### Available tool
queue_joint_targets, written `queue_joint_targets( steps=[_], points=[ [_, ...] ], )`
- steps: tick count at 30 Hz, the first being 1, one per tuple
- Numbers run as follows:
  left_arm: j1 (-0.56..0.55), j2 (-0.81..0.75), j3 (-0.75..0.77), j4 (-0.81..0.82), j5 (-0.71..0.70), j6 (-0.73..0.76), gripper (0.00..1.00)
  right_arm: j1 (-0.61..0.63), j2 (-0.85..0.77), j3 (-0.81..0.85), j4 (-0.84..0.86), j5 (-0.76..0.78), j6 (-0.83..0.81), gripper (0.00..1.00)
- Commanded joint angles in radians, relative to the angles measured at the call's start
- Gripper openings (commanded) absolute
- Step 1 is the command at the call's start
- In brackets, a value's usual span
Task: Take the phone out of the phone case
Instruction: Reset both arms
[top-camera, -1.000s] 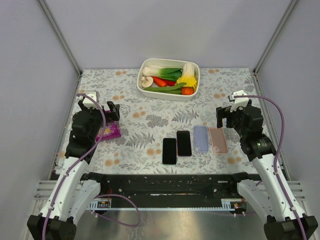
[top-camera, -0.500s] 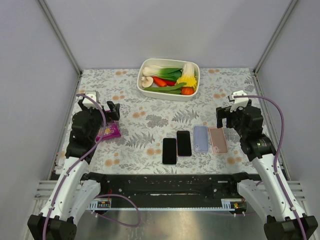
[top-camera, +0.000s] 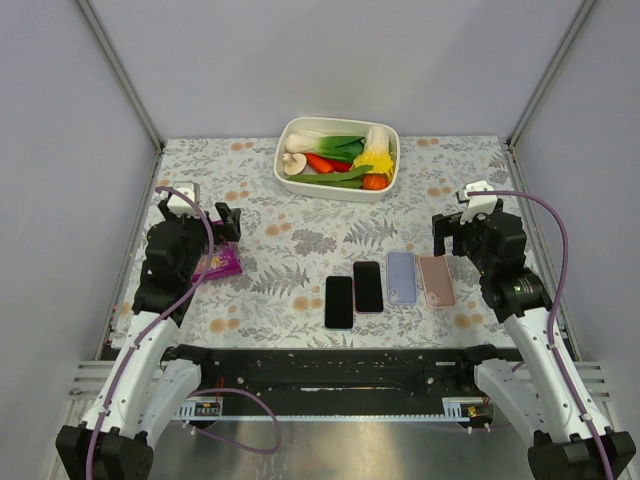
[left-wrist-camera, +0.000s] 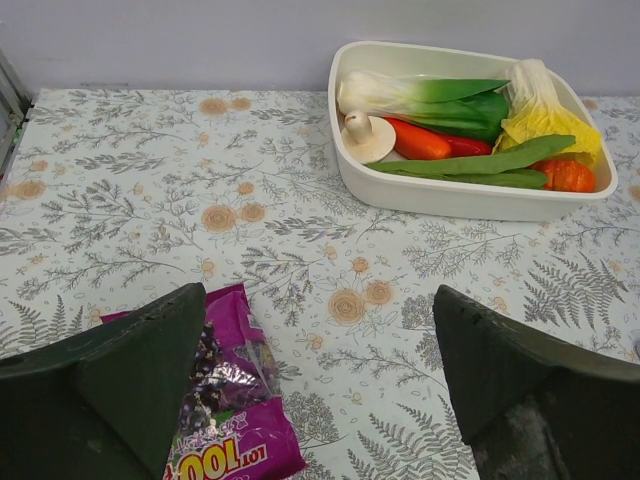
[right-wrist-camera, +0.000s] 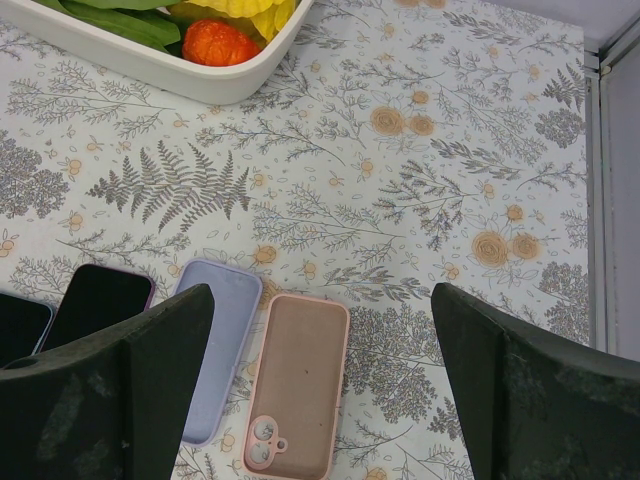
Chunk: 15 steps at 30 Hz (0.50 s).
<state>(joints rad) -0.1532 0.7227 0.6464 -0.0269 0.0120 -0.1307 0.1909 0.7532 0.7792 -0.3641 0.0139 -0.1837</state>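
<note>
Floral table (top-camera: 290, 240) carries vegetable tray (top-camera: 340, 192), purple packet (top-camera: 218, 263); black phone (top-camera: 339, 301), pink-edged phone (top-camera: 368, 286), lilac case (top-camera: 401, 277), pink case (top-camera: 436, 280).

A table (top-camera: 300, 235) seen from above. At its far edge, centre, stands a tub (top-camera: 337, 191) with vegetables (top-camera: 340, 150) in it. A packet (top-camera: 218, 263) lies well to the left, midway back. Near the front, right of centre, 4 flat items lie side by side: left phone (top-camera: 339, 301), set slightly nearer the front, right phone (top-camera: 368, 286), left case (top-camera: 401, 277), right case (top-camera: 436, 281).
</note>
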Motion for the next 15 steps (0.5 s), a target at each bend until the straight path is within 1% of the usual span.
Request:
queue_joint_targets(
  steps=[1, 15],
  points=[
    [0.009, 0.003, -0.002, 0.067, 0.016, -0.009, 0.99, 0.005, -0.012, 0.000, 0.030, -0.006, -0.003, 0.99],
    [0.012, -0.006, -0.010, 0.067, 0.031, -0.015, 0.99, 0.004, -0.009, 0.002, 0.025, -0.006, 0.010, 1.00]
  ],
)
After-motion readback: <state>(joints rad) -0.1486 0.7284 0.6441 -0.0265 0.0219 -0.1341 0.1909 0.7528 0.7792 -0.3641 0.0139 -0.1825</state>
